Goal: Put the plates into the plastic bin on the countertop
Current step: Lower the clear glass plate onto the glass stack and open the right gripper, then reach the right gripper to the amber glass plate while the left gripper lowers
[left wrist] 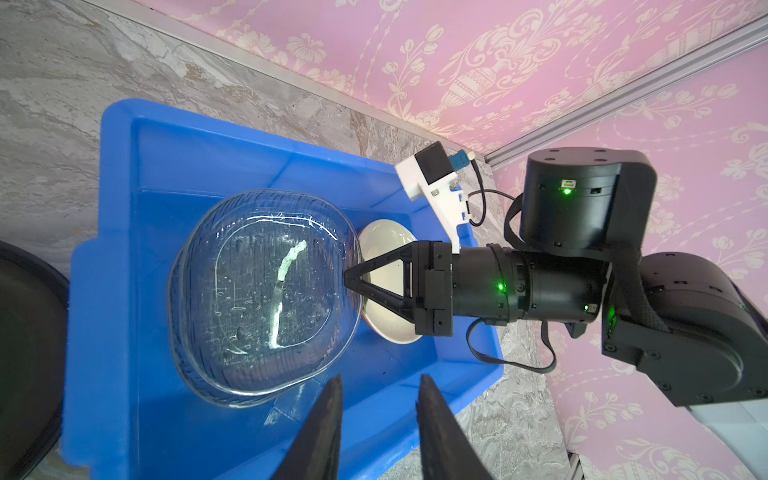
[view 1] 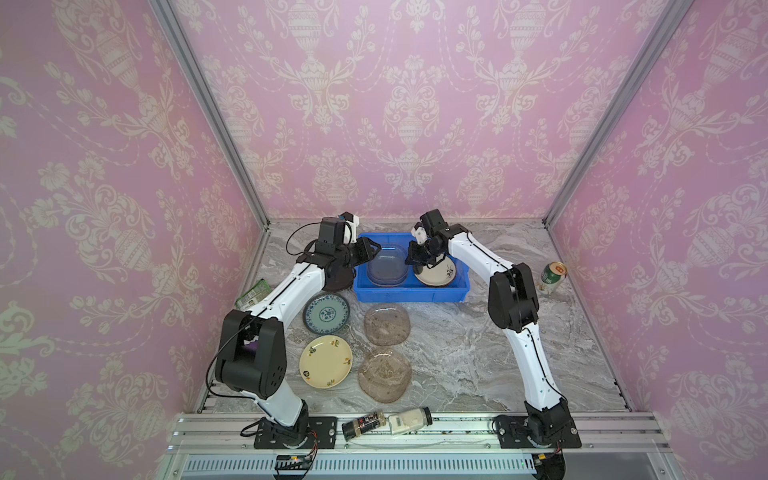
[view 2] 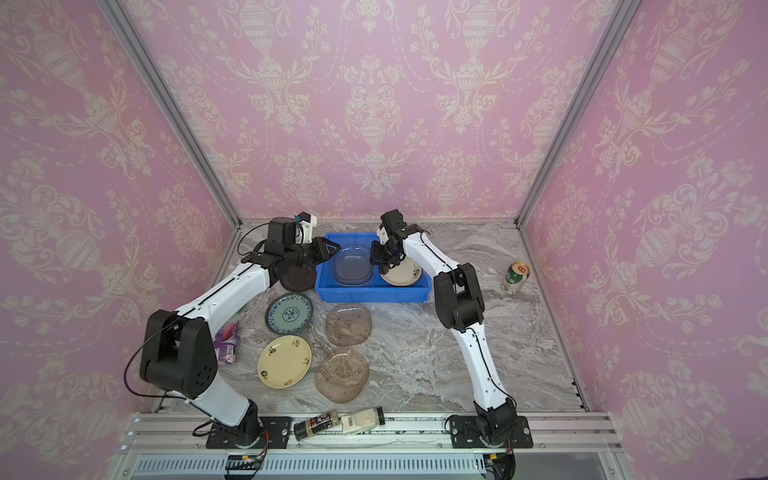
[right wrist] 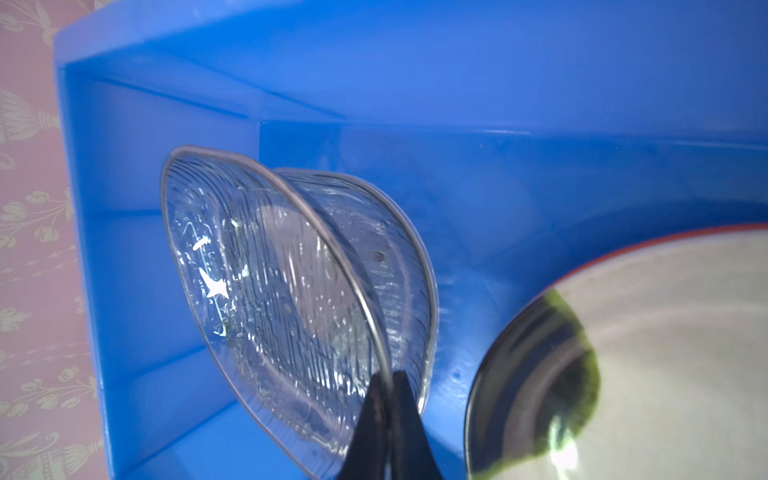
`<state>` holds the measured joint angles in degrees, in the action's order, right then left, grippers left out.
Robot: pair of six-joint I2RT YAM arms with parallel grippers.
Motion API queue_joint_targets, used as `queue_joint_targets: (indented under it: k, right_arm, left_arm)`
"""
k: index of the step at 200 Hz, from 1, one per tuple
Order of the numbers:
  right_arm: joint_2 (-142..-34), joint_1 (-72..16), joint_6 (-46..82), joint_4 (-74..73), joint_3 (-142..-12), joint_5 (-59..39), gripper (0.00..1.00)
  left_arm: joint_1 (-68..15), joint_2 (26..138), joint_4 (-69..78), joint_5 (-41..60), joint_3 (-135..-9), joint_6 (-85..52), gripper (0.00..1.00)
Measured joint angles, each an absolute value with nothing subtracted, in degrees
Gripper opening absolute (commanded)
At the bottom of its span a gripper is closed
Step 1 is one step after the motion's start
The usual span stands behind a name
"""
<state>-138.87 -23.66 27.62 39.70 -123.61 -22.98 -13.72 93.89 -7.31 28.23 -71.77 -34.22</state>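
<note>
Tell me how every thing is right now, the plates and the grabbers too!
clear plate, tilted in the blue bin
right gripper, shut on the clear plate
left gripper, open, empty
flowered plate, lying in the bin
teal plate, flat on the countertop
yellow plate, flat on the countertop
brownish plates, flat on the countertop
black plate, beside the bin, partly hidden
green can, upright
</note>
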Motion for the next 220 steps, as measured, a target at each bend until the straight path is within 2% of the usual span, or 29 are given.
queue_joint_targets:
  k: [26, 48, 127, 220]
  right_arm:
    - [-139.2, -23.8, 28.3, 40.2, -124.4, -23.2, 0.22]
    - [-139.3, -24.0, 28.4, 40.2, -125.1, -23.2, 0.30]
    - [-139.3, -24.6, 28.5, 41.5, -125.3, -22.5, 0.31]
    - [-142.4, -25.8, 28.5, 41.9, -127.0, -22.5, 0.24]
  left_arm:
    - [-13.7, 94.7, -7.3, 28.2, -71.8, -34.2, 0.33]
    - [-13.7, 95.2, -7.3, 28.2, -71.8, -34.2, 0.33]
    - [-13.7, 95.3, -7.3, 28.2, -71.8, -34.2, 0.33]
    - [-13.7, 95.5, -7.3, 28.2, -71.8, -34.2, 0.34]
